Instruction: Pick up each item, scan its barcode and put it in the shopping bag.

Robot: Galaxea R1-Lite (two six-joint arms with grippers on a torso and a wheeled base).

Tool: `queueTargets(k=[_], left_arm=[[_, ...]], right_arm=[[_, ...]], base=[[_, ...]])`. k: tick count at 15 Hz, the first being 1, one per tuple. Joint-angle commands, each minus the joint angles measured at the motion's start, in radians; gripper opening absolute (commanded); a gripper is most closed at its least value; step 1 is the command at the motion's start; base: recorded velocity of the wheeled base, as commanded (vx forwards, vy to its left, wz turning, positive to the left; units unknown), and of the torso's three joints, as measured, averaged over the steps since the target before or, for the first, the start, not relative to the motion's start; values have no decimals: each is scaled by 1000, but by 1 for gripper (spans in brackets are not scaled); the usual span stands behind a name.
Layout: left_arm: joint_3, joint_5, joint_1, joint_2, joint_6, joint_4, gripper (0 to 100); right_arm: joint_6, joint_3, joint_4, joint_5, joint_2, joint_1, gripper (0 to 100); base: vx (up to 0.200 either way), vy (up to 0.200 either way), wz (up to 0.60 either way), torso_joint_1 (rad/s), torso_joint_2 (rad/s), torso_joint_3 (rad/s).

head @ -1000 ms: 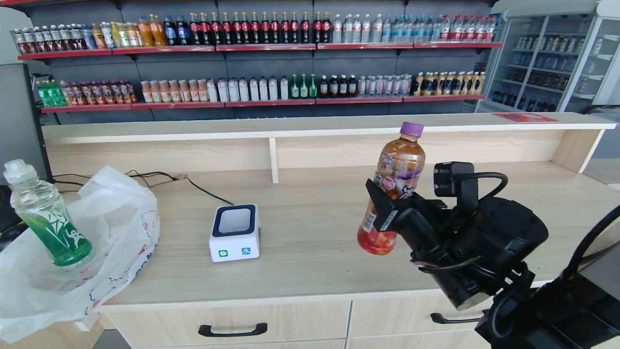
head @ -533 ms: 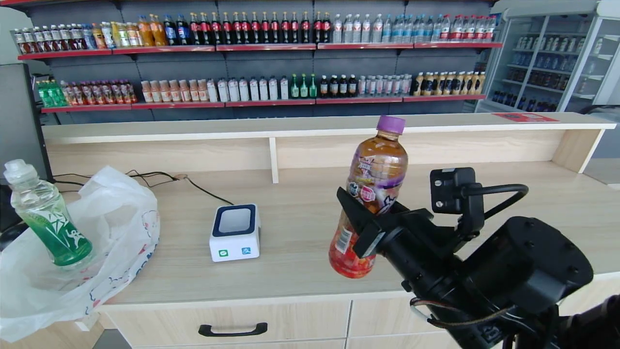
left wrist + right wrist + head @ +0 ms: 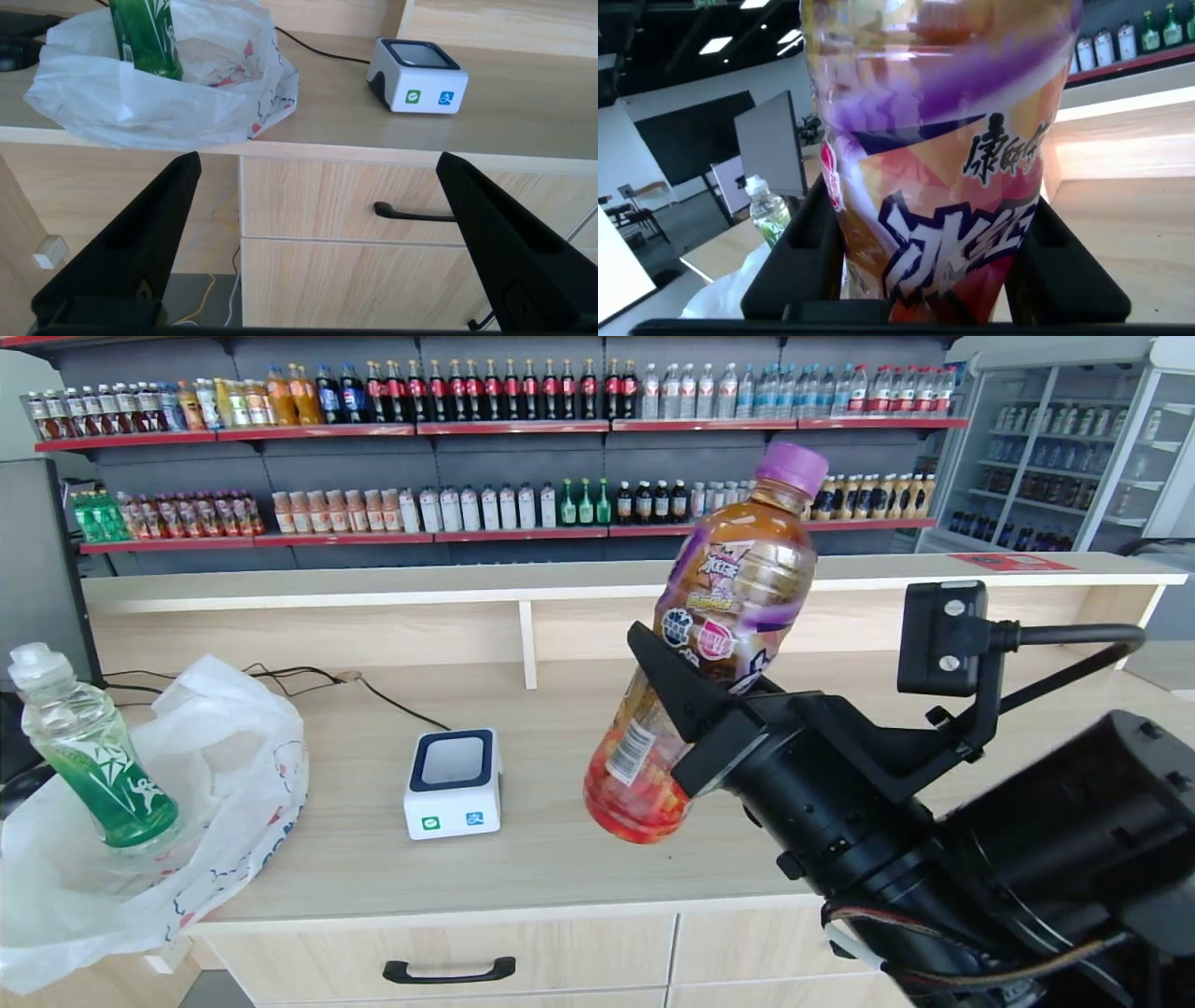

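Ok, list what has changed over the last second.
The right gripper, shut on the purple-capped bottle, carried it to the robot's left toward the scanner and higher, and the bottle now leans more, cap to the right. The green bottle in the shopping bag and the scanner stayed put.

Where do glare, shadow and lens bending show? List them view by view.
Head view: the shelves bow along the top, wide-lens bending; highlights gleam on the bottle at its shoulder. Right wrist view: the bottle looms bulged, and the counter ledge behind it is washed bright. Left wrist view: light is even, no hard glare on the scanner or shopping bag.
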Motion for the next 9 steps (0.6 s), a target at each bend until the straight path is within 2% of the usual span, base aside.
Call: queueTargets(k=[1,9], left_arm=[[0,0,0,0,0,0,100],[0,0,0,0,5,0,100]], right_arm=[[5,49,1,0,-76,1,0],[41,121,1,-1,-177,1,0]], base=[[0,0,0,0,0,0],[0,0,0,0,0,0]])
